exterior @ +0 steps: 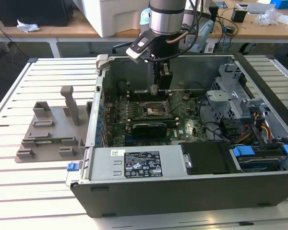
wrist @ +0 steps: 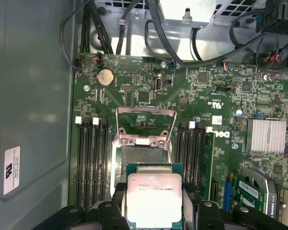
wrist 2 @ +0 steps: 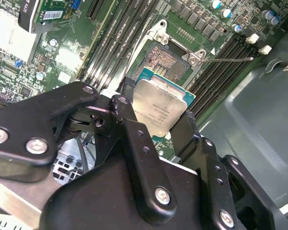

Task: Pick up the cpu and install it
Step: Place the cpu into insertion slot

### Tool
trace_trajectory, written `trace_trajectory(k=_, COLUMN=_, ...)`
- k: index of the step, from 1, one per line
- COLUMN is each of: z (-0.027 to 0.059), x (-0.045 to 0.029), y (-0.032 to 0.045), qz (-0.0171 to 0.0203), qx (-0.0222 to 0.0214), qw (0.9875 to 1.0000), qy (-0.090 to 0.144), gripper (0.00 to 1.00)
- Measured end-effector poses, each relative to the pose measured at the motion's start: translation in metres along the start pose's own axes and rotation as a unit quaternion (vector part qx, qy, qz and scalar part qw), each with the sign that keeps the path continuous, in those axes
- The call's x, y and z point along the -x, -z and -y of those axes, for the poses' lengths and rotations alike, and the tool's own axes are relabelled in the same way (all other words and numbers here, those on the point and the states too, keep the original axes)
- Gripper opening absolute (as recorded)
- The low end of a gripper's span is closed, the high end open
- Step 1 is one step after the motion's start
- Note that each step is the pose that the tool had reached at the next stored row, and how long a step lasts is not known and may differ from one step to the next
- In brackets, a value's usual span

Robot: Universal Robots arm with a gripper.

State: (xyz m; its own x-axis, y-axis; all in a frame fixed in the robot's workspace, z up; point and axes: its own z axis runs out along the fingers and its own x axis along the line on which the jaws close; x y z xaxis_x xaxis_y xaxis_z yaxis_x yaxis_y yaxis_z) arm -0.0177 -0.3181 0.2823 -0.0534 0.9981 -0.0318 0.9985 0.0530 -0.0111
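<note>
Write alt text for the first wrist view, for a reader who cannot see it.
The gripper holds the cpu by its edges near the open socket of a green motherboard, memory slots on both sides.

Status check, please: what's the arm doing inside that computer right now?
Gripper jaws shut on cpu. Cpu held by socket, not seated. Socket open, frame lifted.

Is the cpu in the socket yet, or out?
Out. In the first wrist view the pincer grips the cpu by its edges, short of the socket, whose contacts lie bare.
</note>
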Motion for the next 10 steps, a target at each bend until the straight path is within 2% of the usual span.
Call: trace_trajectory(k=10, z=-0.0001, x=-0.0002, y=-0.0068, qz=0.0, qx=0.0, qw=1.0, qy=0.0, gripper=0.55)
